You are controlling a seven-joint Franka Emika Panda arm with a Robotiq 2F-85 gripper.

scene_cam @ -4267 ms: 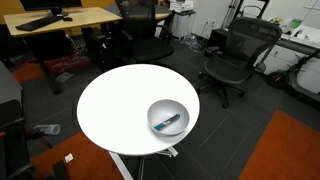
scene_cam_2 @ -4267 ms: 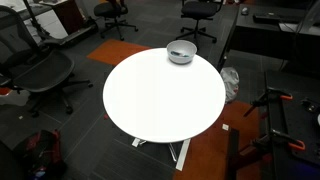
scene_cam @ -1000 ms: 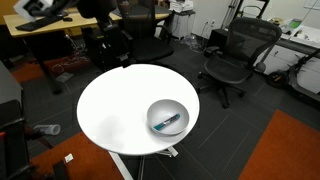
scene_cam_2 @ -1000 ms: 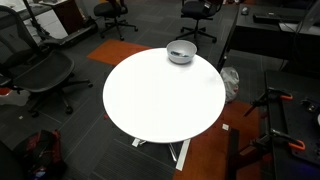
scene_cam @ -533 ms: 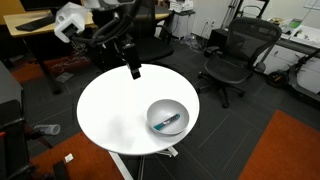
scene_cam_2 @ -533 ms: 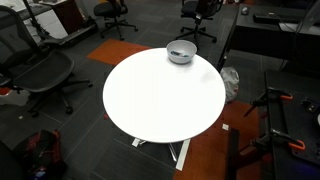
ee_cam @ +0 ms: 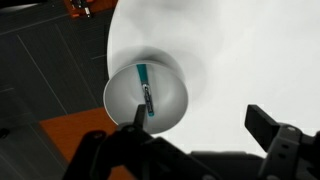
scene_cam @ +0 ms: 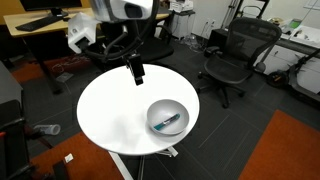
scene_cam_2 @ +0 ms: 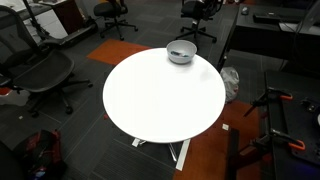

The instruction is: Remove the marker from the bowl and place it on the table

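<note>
The white-grey bowl [scene_cam: 170, 116] stands near the edge of the round white table [scene_cam: 110, 110]. It also shows in the exterior view [scene_cam_2: 181, 51] and the wrist view [ee_cam: 145, 97]. The marker [scene_cam: 168, 123], dark with a teal-blue part, lies inside the bowl, and is plain in the wrist view [ee_cam: 146, 88]. My gripper [scene_cam: 135, 72] hangs high above the table, close beside the bowl. In the wrist view the gripper [ee_cam: 198, 122] is wide open and empty, with the bowl beside one fingertip [ee_cam: 133, 117].
Black office chairs [scene_cam: 232, 55] and a light-wood desk [scene_cam: 60, 20] stand behind the table. More chairs [scene_cam_2: 40, 70] and an orange carpet patch [scene_cam_2: 205, 150] surround it. A clear bottle [scene_cam: 45, 129] lies on the floor.
The arm has come into the exterior view from the upper left and its gripper has moved down over the table, near the bowl. Bowl and marker have not moved.
</note>
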